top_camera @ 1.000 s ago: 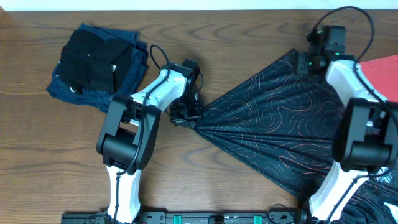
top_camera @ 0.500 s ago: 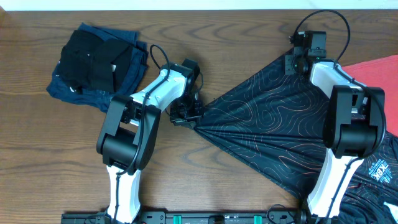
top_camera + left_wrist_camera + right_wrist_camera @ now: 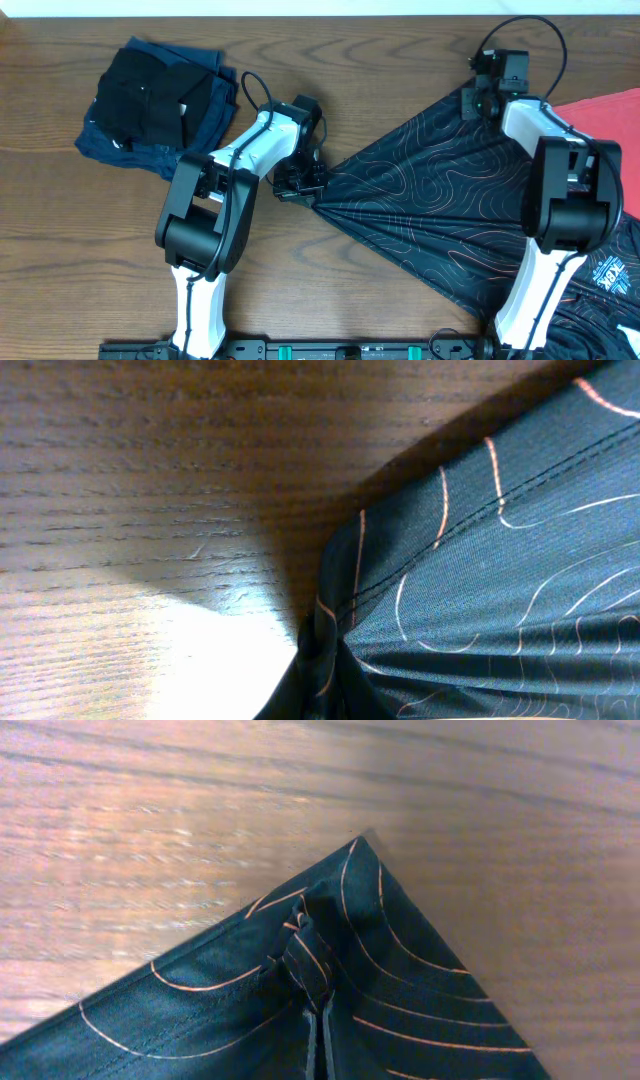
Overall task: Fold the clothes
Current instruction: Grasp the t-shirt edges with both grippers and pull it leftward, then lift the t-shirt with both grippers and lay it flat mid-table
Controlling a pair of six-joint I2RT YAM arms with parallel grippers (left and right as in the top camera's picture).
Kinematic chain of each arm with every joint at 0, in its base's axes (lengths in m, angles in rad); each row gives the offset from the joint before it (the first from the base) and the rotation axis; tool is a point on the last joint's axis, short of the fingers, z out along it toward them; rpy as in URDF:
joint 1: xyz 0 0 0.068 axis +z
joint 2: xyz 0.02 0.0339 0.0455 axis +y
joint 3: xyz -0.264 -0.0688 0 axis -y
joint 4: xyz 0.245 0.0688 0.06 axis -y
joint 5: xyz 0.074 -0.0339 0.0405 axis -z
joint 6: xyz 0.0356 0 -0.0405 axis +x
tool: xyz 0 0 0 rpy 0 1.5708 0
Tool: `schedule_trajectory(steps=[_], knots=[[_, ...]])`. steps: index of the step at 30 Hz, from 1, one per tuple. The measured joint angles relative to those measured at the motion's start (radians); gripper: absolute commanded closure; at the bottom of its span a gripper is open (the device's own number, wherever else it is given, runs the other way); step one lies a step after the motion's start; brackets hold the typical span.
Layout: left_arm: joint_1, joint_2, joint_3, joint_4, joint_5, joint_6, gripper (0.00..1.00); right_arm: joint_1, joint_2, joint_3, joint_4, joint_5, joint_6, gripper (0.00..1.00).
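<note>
Overhead first: the black shirt (image 3: 440,200) lies fanned across the right half of the tabletop (image 3: 60,250), stretched between the two arms. The left gripper (image 3: 297,188) sits mid-table, clamped tight on a bunched point of the cloth, and creases radiate out from it. The right gripper (image 3: 478,98) is up near the far edge with its jaws closed on the shirt's far corner. A folded pile (image 3: 160,100) of navy and black sits in the far left corner. A coral-red garment (image 3: 610,110) peeks in at the right edge, just beside the shirt.

Now the left wrist view: we see gathered cloth running down into the bottom of the frame with a stitched hem curving past it. The fingers themselves are out of shot.

Over to the right wrist view: the hemmed corner is puckered into a small ridge right where the jaws nip it, with bare wood beyond.

We judge this fabric thin, light and slick, so it will sag and slide rather than hold a crease. The hems and corners, where the layers are doubled and stitched, look like the surest holds. A shallow pinch could slip free under tension.
</note>
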Motion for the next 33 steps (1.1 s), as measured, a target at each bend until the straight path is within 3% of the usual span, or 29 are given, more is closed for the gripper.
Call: schedule_trajectory(steps=[6,12,17,25,33], knots=[[0.003,-0.005,0.0,0.0,-0.002,0.0,0.94,-0.054,-0.095,-0.006,-0.112,0.003,0.015,0.99],[0.056,-0.066,-0.015,0.016,-0.053,0.003,0.94,-0.122,-0.407,-0.008,-0.178,0.008,0.055,0.99],[0.144,-0.321,-0.018,0.019,-0.073,0.028,0.94,-0.182,-0.669,-0.005,-0.204,-0.013,0.118,0.99],[0.193,-0.756,0.005,-0.003,-0.112,0.114,0.94,-0.207,-0.917,-0.004,-0.237,-0.068,0.165,0.99],[0.193,-1.022,0.209,-0.04,-0.182,0.19,0.94,-0.226,-1.095,0.135,-0.354,-0.077,0.232,0.99]])
